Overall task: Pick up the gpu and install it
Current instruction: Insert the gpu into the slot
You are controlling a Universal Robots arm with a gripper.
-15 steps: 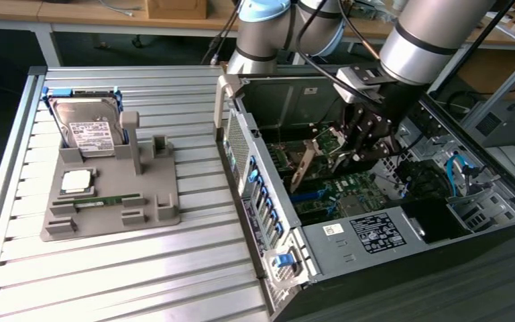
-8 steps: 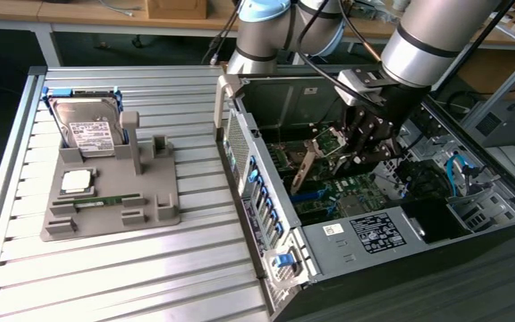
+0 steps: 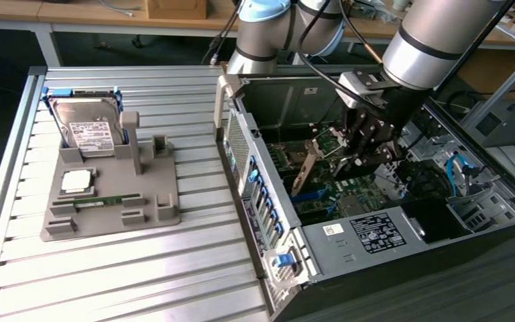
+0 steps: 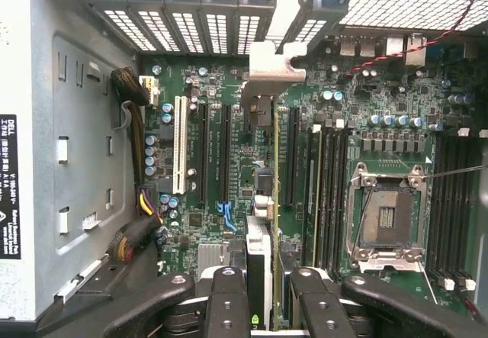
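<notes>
One thin dark gpu (image 4: pixel 263 201), silver-edged

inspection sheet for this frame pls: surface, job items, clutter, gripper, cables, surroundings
Surface: slatted metal table, with an open PC case on it.
Job's things: gpu held edge-on inside the case above the motherboard; in the wrist view the card runs between the fingers.
Clutter: grey fixture tray holding a hard drive, a CPU and a green memory stick.
Grippers: gripper inside the case, shut on the gpu.
Cables: black and yellow bundle at the case wall; red wire; blue cables.
Surroundings: wooden benches behind.
</notes>
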